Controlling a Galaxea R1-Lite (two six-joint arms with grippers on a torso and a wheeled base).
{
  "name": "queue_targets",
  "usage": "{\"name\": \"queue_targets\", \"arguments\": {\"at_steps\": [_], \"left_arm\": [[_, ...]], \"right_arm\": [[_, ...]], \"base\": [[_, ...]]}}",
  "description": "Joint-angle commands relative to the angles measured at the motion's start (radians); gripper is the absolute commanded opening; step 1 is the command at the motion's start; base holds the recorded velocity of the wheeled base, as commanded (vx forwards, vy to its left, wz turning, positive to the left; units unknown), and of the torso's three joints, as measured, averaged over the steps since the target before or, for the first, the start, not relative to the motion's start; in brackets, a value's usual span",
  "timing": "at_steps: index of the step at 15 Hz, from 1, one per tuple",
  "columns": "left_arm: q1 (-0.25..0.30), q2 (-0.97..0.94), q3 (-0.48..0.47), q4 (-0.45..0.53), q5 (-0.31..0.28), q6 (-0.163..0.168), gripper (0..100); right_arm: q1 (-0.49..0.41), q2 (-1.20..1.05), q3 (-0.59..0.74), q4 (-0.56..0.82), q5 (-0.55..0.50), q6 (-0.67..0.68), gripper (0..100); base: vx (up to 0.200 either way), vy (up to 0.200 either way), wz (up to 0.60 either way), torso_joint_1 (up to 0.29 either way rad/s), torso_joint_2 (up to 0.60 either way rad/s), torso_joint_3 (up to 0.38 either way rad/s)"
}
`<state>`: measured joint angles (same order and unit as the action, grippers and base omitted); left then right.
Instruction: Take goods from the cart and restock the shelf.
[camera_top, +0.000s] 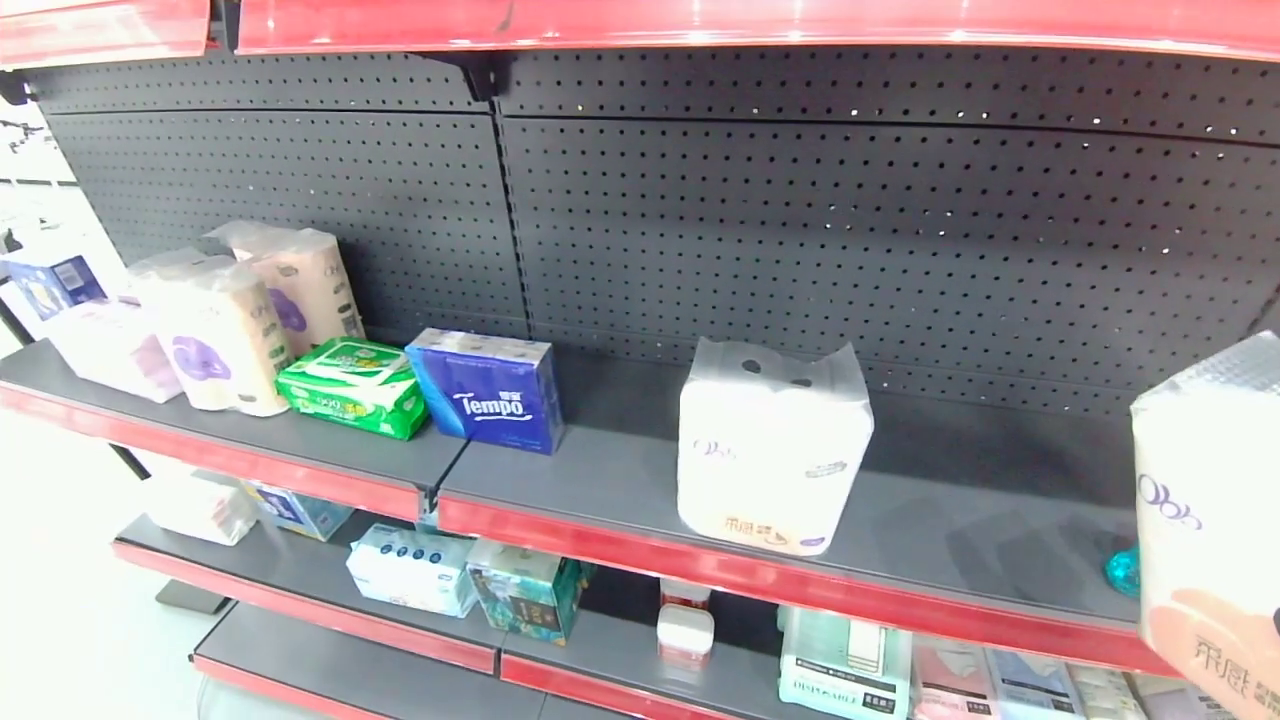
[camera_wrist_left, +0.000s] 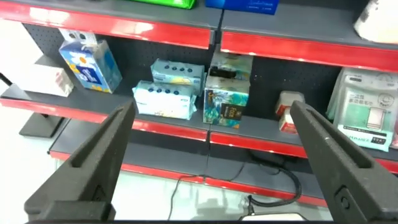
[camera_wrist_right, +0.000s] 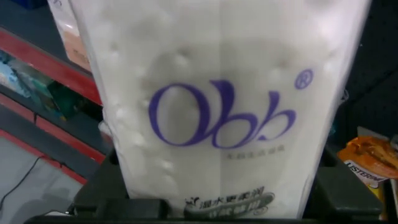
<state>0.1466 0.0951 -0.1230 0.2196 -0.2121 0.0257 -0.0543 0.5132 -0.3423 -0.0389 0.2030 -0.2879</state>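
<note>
- Between the fingers (camera_wrist_right: 93, 194) of the right gripper (camera_wrist_right: 221, 196), a held pack (camera_wrist_right: 217, 106) of white tissue is sitting clamped and upright, its purple lettering facing the wrist camera.
- Just beyond that gripper, the shelf (camera_top: 900, 540) is running across, dark on top with a red front edge. The held pack is hanging at that edge; whether it is touching the board cannot be told.
- Just beside the held pack, a small teal thing (camera_top: 1125, 572) is lying on the shelf, partly hidden.
- To the right gripper's left and well apart from it, a white pack (camera_top: 770, 450) is standing upright on the shelf.
- Farther to the left, a blue pack (camera_top: 490, 390) is standing just beside a green pack (camera_top: 350, 385), with two roll packs (camera_top: 215, 330) standing past them.
- The left gripper (camera_wrist_left: 212, 104) is hanging with its fingers spread wide apart, nothing between them.
- Beyond the left gripper, a lower shelf (camera_wrist_left: 258, 129) is carrying a teal box (camera_wrist_left: 225, 102), two pale packs (camera_wrist_left: 168, 93) stacked just beside it, and a blue box (camera_wrist_left: 90, 65) farther off.
- Near the right gripper, past the held pack's side, an orange bag (camera_wrist_right: 373, 158) is lying.
</note>
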Motion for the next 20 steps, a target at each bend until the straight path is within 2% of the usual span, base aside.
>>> {"name": "queue_targets", "arguments": {"at_steps": [1, 3, 5, 6, 7, 9, 11, 13, 15, 20], "left_arm": [[0.001, 0.002, 0.000, 0.000, -0.001, 0.000, 100], [0.001, 0.002, 0.002, -0.003, -0.001, -0.003, 100], [0.001, 0.002, 0.060, -0.124, -0.003, -0.004, 100], [0.001, 0.002, 0.105, -0.230, -0.026, -0.017, 100], [-0.001, 0.002, 0.123, -0.281, -0.076, -0.047, 100], [0.001, 0.002, 0.123, -0.273, -0.096, 0.029, 100], [-0.001, 0.002, 0.123, -0.273, -0.133, -0.018, 100], [0.022, 0.017, 0.123, -0.275, -0.128, -0.046, 100], [0.099, 0.023, 0.123, -0.275, -0.124, -0.050, 100], [0.103, 0.009, 0.123, -0.275, -0.112, -0.052, 100]], "right_arm": [[0.036, 0.038, -0.046, -0.001, 0.035, 0.006, 0], [0.099, 0.099, -0.080, -0.013, 0.053, 0.010, 0], [0.188, 0.186, -0.075, -0.095, 0.053, 0.026, 0], [0.215, 0.235, -0.066, -0.154, 0.053, 0.038, 0], [0.220, 0.298, -0.049, -0.226, 0.053, 0.041, 0], [0.220, 0.366, -0.029, -0.309, 0.053, 0.062, 0], [0.215, 0.393, -0.026, -0.328, 0.053, 0.065, 0], [0.211, 0.396, -0.026, -0.328, 0.053, 0.067, 0], [0.205, 0.398, -0.027, -0.328, 0.053, 0.067, 0], [0.205, 0.398, -0.043, -0.328, 0.049, 0.062, 0]], "base": [[0.000, 0.000, 0.00, 0.000, 0.00, 0.000], [0.000, 0.000, 0.00, 0.000, 0.00, 0.000], [0.000, 0.000, 0.00, 0.000, 0.00, 0.000], [0.000, 0.000, 0.00, 0.000, 0.00, 0.000], [0.000, 0.000, 0.00, 0.000, 0.00, 0.000], [0.000, 0.000, 0.00, 0.000, 0.00, 0.000], [0.000, 0.000, 0.00, 0.000, 0.00, 0.000], [0.000, 0.000, 0.00, 0.000, 0.00, 0.000], [0.000, 0.000, 0.00, 0.000, 0.00, 0.000], [0.000, 0.000, 0.00, 0.000, 0.00, 0.000]]}}
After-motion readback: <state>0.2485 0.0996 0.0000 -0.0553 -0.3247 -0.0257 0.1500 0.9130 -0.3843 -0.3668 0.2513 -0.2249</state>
